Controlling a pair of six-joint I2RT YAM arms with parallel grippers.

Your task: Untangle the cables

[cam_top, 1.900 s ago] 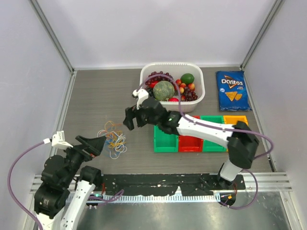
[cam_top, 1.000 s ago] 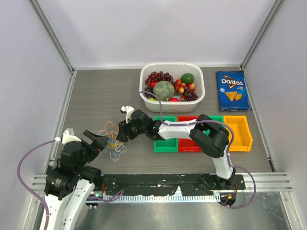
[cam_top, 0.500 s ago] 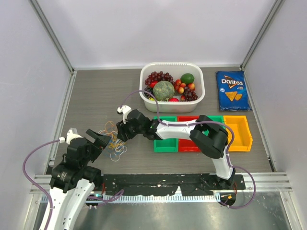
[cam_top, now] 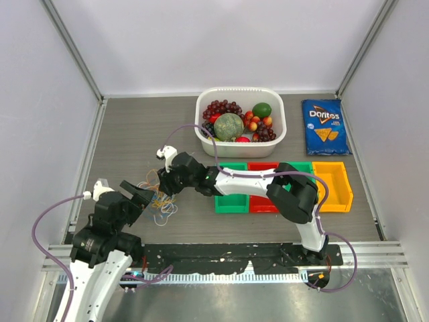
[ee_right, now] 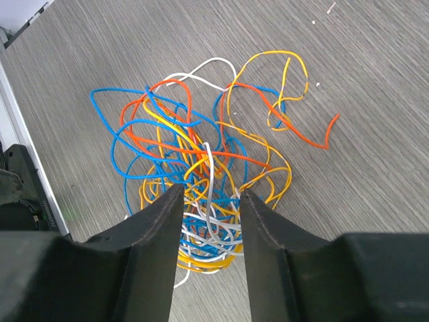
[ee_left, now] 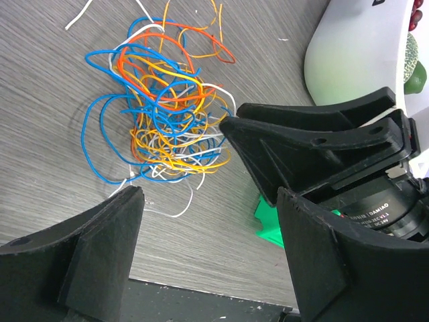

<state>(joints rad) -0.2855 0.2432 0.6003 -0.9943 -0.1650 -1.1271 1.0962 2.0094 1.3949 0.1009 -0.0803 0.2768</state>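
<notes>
**Two grippers crowding a featherweight snarl**

On the grey table [cam_top: 134, 134], the cables [cam_top: 159, 196] are lying in one heap between the two arms, left of centre. The left gripper [ee_left: 208, 193] is hanging beside the heap, spread wide and empty. The right gripper [ee_right: 211, 194] is straddling the knot's thick middle, fingers part-spread, pinching nothing I can see. The wires are looking light, limp and springy. I'd be taking a loose outer loop, not the core.

Bright, even light from above, faint soft shadows beside the cables [ee_left: 158, 119], all three views sharp
</notes>
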